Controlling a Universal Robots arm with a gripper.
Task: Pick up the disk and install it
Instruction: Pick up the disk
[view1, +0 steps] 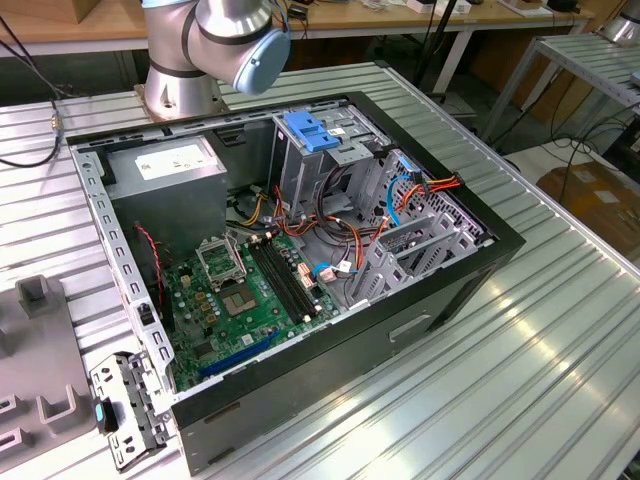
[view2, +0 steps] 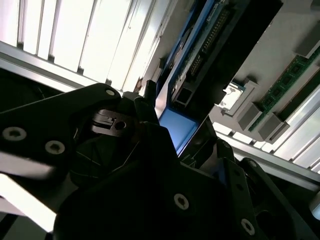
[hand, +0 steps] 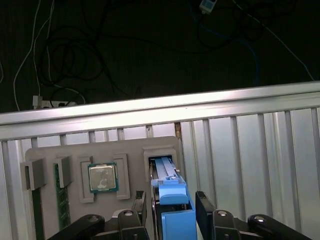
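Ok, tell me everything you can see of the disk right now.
In the first wrist view the disk stands on edge in a slot of the grey tray, at the tray's end next to the ribbed metal table. A bright blue plastic rail runs along the edge facing the camera. The second wrist view shows its dark flat side with a connector row. The hand sits right at it; whether it grips, I cannot tell.

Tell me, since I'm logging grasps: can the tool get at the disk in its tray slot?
Likely yes: the tool is right at the disk, which stands on edge in the grey tray; nothing lies between them.
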